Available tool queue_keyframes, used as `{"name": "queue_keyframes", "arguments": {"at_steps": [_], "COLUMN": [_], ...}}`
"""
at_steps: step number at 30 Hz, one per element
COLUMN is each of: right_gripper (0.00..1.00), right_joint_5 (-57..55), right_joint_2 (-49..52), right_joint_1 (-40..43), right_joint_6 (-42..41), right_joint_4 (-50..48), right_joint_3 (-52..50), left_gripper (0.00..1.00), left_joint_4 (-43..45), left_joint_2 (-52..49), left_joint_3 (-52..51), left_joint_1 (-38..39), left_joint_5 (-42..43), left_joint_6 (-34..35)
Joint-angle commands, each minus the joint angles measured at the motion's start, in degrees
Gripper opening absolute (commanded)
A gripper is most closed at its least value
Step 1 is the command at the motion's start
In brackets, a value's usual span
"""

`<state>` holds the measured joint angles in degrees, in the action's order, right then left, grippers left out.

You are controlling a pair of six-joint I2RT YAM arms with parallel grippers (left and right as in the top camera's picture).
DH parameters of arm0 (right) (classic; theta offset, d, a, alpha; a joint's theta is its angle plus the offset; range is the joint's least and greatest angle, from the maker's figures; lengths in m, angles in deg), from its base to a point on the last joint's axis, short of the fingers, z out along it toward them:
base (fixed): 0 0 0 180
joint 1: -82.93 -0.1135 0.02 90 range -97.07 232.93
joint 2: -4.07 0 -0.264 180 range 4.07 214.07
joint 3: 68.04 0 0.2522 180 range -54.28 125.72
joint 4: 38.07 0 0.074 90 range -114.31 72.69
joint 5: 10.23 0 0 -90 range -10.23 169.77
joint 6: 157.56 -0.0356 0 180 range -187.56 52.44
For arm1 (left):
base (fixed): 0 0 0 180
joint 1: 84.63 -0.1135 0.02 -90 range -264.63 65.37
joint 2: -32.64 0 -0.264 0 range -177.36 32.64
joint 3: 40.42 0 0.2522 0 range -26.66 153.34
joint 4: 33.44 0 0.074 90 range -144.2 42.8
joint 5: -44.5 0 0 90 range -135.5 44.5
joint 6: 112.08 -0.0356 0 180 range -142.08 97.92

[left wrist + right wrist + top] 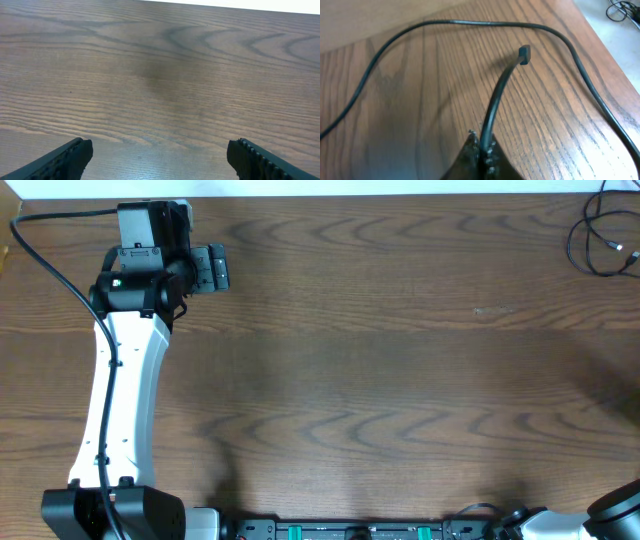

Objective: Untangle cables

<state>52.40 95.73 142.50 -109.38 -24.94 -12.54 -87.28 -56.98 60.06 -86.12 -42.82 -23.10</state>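
The right gripper (481, 150) is pressed together at its tips, pinching a black cable (494, 100). From the pinch the cable rises and bends toward 1 o'clock in the wrist view, its long axis running roughly from 6 to 1. It ends in a small rectangular plug (524, 53) that faces 12 and hangs clear above the wooden table (420, 100). A longer black strand (470, 22) lies on the wood around it. It arches from 8 o'clock, over 12 and down to 4; whether it is the same cord cannot be told.

The left gripper (160, 160) stands spread wide. Its ribbed fingers (65, 160) sit at 7 and 5 o'clock of its own view, with only wood grain between them. Seen from overhead, it sits at 10 o'clock on the table and points toward 3, at the end of the white left arm (125, 380). A grey label plate (135, 252) on the arm's wrist housing carries print too small to read.

At the table's 2 o'clock corner lie loose black cable loops (600, 235), well apart from the left gripper.
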Motion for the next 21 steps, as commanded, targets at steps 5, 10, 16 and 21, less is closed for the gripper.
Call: {"name": "queue_keyframes", "arguments": {"at_steps": [5,10,16,21], "right_gripper": [0.92,0.99,0.99,0.99], "right_joint_5": [4.6,10.5,21.2,25.7], "right_joint_2": [0.3,0.3,0.3,0.3], "right_joint_1": [0.2,-0.4,-2.8,-8.0], "right_joint_6": [-0.7,0.8,10.7,23.0], "right_joint_4": [0.4,0.2,-0.6,-3.4], "right_joint_3": [-0.1,-0.1,-0.1,-0.1], "left_gripper": [0.92,0.92,0.92,0.92], "left_joint_4": [0.0,0.0,0.0,0.0], "left_joint_2": [0.0,0.0,0.0,0.0], "left_joint_3": [0.2,0.2,0.2,0.2], "left_joint_1": [-0.2,-0.2,-0.2,-0.2], "left_joint_5": [-0.3,-0.3,-0.3,-0.3], "left_joint_6": [0.9,0.9,0.9,0.9]}}
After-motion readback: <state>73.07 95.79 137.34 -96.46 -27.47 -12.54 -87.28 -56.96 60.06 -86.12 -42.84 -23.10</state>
